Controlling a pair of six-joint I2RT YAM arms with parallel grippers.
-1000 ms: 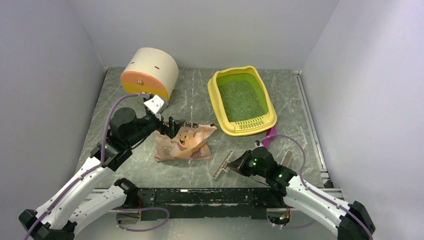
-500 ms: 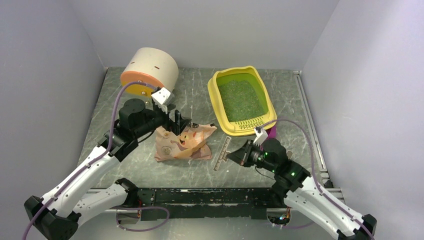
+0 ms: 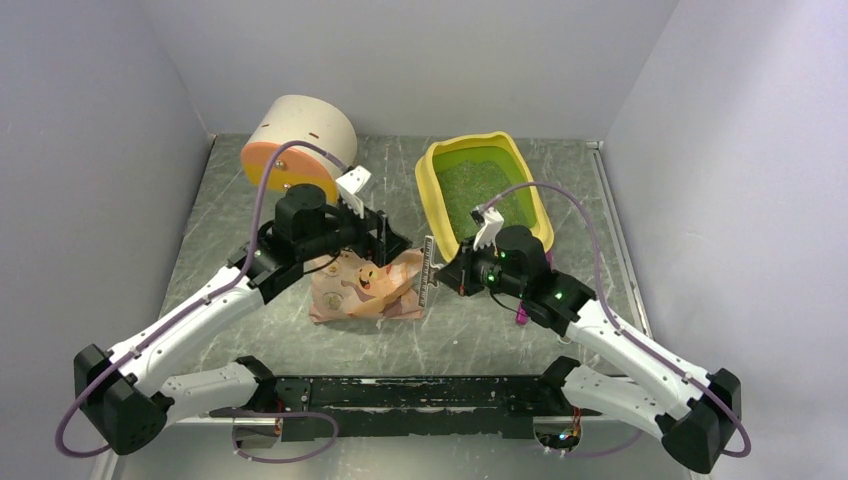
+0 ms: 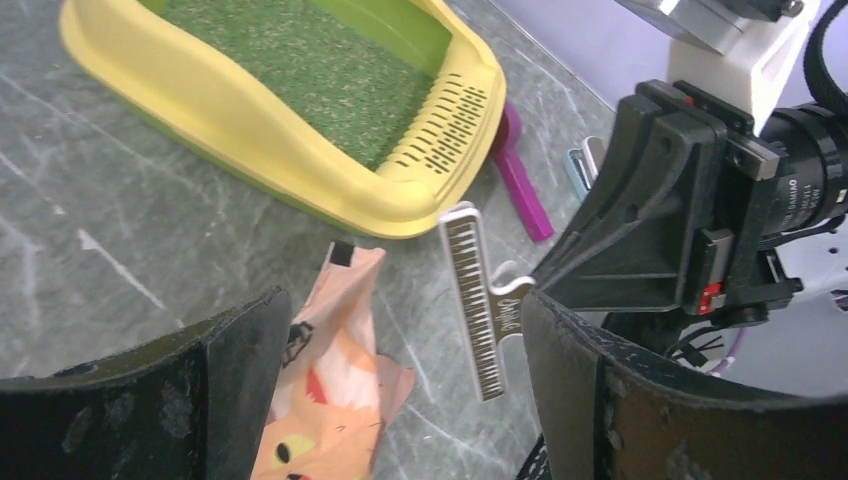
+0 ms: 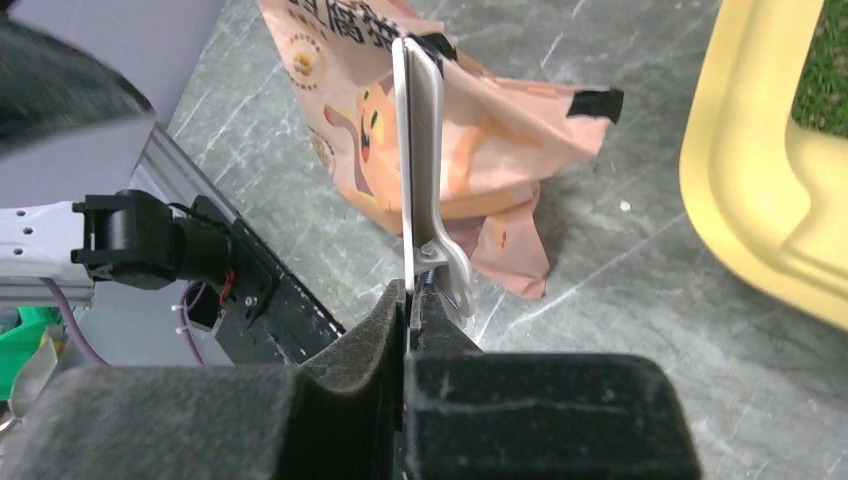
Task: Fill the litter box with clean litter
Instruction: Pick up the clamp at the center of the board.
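Lying far-centre on the grey marbled table (image 3: 205,235): yellow plastic litter box (image 3: 431,192), pale green granular litter (image 3: 482,196) contained within. White ridged plastic clip (image 5: 415,150) is clamped by right gripper (image 5: 405,300) beside pink printed bag (image 3: 362,288); left gripper (image 4: 400,370) is held spread.

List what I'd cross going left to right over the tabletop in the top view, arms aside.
cream-and-orange cylinder → pink cat-print bag → white bag clip → yellow litter box. The magenta scoop is left out: it sits within the box's span.
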